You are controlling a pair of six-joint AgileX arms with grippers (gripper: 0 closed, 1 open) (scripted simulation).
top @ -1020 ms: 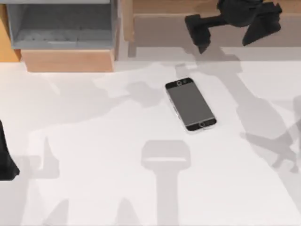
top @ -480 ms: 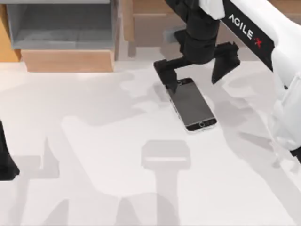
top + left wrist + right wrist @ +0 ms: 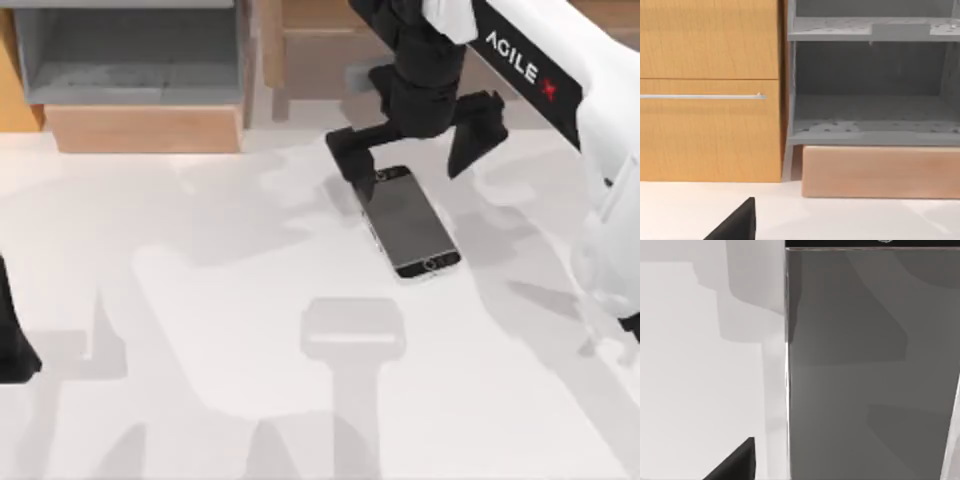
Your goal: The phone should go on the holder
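Phone (image 3: pixel 405 222) far end partly hidden under right gripper (image 3: pixel 417 150), fingers spread wide, not touching. Left arm (image 3: pixel 12 335) parked at table's (image 3: pixel 200 350) left edge, fingers can't tell. Grey shelf (image 3: pixel 125 50) bare.

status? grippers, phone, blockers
Right gripper open, fingers straddling the phone's far end. Left gripper parked at table's left edge. Phone flat on the table, ungrasped. Nothing obstructing.

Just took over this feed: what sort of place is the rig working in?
Likely a rendered office or home desk: a white table, a wooden drawer cabinet beside grey shelves, and a phone under the open right gripper.
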